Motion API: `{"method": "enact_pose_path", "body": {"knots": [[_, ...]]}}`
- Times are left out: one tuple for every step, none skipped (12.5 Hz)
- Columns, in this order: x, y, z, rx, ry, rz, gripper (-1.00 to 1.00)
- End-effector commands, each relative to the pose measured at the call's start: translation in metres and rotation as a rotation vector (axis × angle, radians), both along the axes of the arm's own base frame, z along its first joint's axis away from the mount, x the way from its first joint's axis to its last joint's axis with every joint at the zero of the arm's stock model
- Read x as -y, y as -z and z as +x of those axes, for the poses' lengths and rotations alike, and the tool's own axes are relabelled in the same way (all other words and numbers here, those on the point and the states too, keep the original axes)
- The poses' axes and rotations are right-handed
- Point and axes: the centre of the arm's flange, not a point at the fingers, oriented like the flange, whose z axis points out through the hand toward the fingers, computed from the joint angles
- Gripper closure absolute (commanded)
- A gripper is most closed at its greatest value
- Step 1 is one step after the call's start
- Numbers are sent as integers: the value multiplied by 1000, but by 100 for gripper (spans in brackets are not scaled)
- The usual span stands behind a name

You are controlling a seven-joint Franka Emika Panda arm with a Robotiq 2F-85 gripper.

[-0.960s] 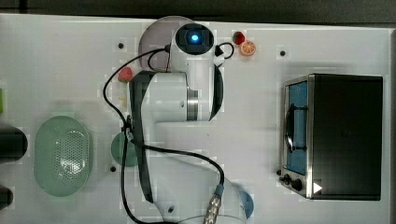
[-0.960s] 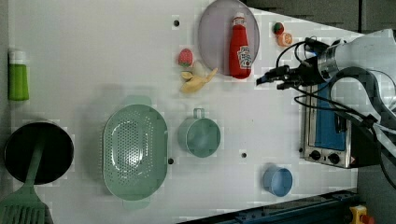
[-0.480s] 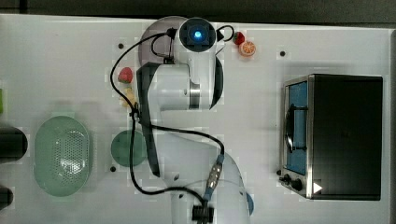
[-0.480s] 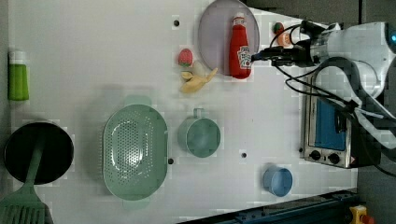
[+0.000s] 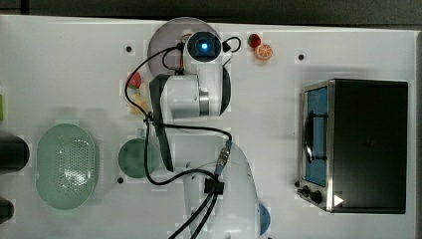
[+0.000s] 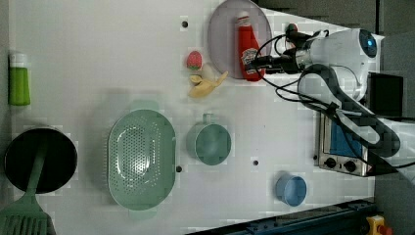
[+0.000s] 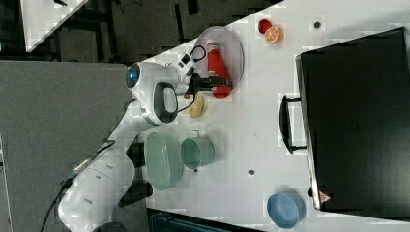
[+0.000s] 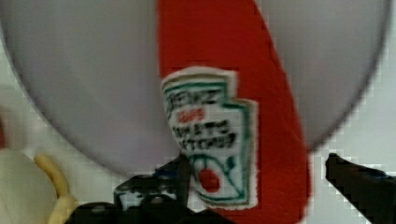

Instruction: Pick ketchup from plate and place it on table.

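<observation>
The ketchup [image 6: 247, 46] is a slim red bottle with a white cap, lying flat on the pale grey plate [image 6: 222, 39] at the far edge of the white table [image 6: 98, 58]. My gripper [image 6: 255, 62] is open and hovers at the bottle's wide bottom end. In the wrist view the ketchup [image 8: 224, 70] and its label lie between the two dark fingertips [image 8: 154, 191], over the plate [image 8: 93, 93]. In the right view, the gripper [image 7: 220, 83] is low over the ketchup [image 7: 217, 63]. The arm covers most of the plate [image 5: 166, 37] in the top view.
A strawberry [image 6: 194, 59] and a banana [image 6: 208, 84] lie beside the plate. Also on the table are a green mug [image 6: 210, 143], a green colander [image 6: 142, 159], a blue bowl [image 6: 290, 189], a toaster oven [image 5: 356, 144], an orange slice [image 5: 263, 52], a green bottle [image 6: 18, 78] and a black pan [image 6: 39, 159].
The arm has come down toward the plate, bringing the gripper low over the ketchup's bottom end. The gripper has stayed open and the bottle has turned slightly.
</observation>
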Motion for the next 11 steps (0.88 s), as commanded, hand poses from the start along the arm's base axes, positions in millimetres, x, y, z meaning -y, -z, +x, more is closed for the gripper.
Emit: {"method": "enact_pose_path", "body": {"knots": [[-1, -7, 19, 91, -54, -3, -100], [-2, -1, 20, 97, -54, 0, -100], [-5, 2, 20, 99, -57, 3, -100], [-5, 4, 23, 110, -56, 3, -100], [-5, 6, 23, 108, -55, 3, -100], [-5, 8, 23, 105, -55, 3, -100], [-4, 11, 22, 101, -54, 3, -93], [-4, 12, 22, 102, -53, 3, -68], [-3, 11, 23, 104, -52, 3, -43], [-4, 7, 24, 111, -53, 3, -27], [-3, 5, 25, 112, -51, 2, -27]]}}
